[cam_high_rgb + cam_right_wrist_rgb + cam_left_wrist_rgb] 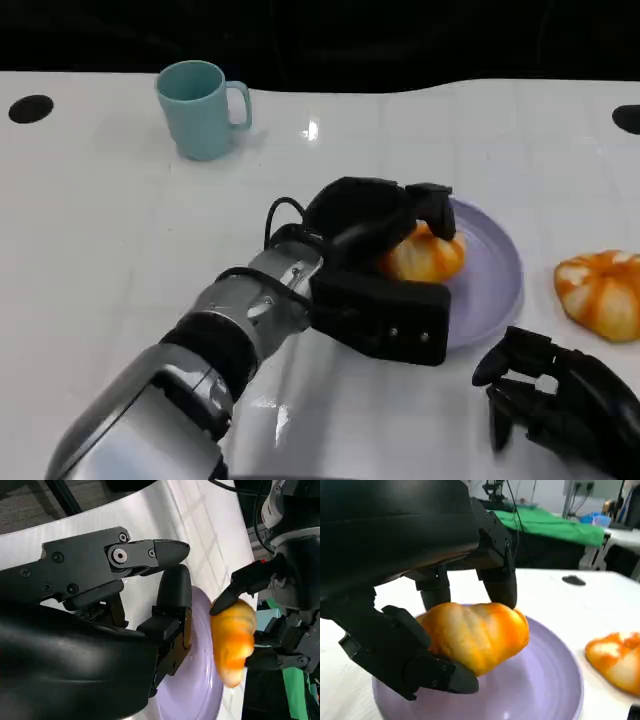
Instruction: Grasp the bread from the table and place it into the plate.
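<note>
The left robot hand (385, 235) clamps the bread (425, 255) just over the plate (495, 275). The right robot hand (555, 395) rests with fingers curled on nothing. An early or uneven release could roll the bread off the rim

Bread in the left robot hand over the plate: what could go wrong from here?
The bread looks lifted off the purple plate; opening the left robot hand now may let it roll toward the rim. A second bread piece lies close to the plate's right, so a wide withdrawal might nudge it.
</note>
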